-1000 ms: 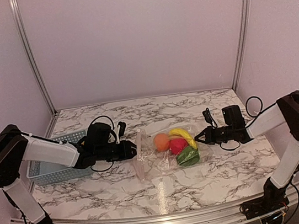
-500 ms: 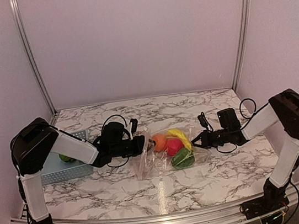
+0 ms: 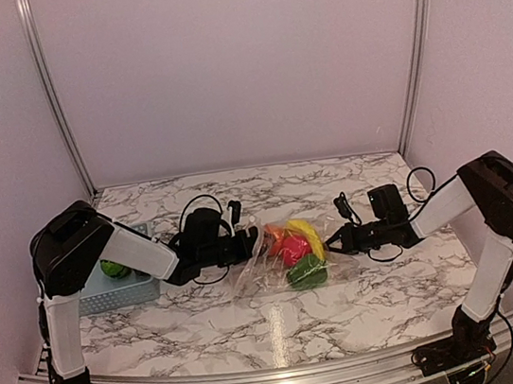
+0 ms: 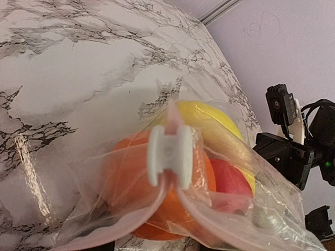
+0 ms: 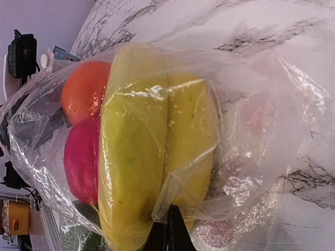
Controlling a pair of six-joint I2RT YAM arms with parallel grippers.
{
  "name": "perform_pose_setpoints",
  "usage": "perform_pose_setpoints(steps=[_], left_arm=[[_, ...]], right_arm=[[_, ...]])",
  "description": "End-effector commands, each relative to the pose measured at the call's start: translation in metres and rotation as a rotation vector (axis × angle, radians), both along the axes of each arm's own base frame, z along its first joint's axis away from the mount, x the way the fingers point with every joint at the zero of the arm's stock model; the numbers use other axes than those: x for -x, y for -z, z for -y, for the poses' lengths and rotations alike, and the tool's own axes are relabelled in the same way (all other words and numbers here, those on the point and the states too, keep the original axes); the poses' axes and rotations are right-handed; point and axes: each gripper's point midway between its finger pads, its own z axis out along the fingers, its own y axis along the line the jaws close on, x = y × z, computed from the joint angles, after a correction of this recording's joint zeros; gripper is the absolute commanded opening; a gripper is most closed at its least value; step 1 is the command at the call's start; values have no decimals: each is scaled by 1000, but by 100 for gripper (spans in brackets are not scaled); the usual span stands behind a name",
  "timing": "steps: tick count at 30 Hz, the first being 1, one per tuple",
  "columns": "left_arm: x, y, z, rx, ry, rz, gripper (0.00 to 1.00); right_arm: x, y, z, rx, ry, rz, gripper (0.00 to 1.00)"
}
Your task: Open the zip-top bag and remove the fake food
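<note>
The bag (image 3: 249, 275) lies on the marble tabletop (image 3: 208, 325) between the two arms, crinkled and bunched around the toys. Inside it, the banana (image 3: 306, 233) sits toward the far side. The orange ball (image 3: 273, 234) is at the end nearest the left gripper (image 3: 252, 241), the red fruit (image 3: 291, 247) is in the middle and a green vegetable (image 3: 306, 273) is on the near side. The right gripper (image 3: 329, 246) is clenched on a fold of plastic at the bag's right end, its tips pressed together just under the banana in the right wrist view. The left gripper is at the bag's left end, by the white slider (image 4: 169, 156). It is mostly open, though its fingers barely show and I cannot tell whether they are moving. The bag mouth gapes below the slider. Left of the bag stands a blue basket (image 3: 108, 293) (a green item (image 3: 111, 268) lies in it).
</note>
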Motion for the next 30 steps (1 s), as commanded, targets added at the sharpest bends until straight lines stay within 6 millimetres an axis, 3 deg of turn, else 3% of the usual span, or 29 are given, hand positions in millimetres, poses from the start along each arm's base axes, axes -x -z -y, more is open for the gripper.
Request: perform_pose_setpoints(steps=[1, 11, 18, 25, 30], left_arm=[[-7, 3, 10, -21, -12, 20, 77], [-34, 31, 14, -130, -99, -16, 91], [-47, 59, 4, -219, -178, -82, 80], [-29, 27, -3, -128, -107, -42, 57], [-2, 3, -15, -105, -30, -24, 54]], right_arm=[[3, 1, -11, 2, -46, -4, 0], [1, 1, -11, 18, -53, -2, 0], [-2, -1, -2, 31, -33, 6, 0], [-6, -9, 15, 35, 10, 21, 0], [-8, -15, 24, 34, 36, 35, 0]])
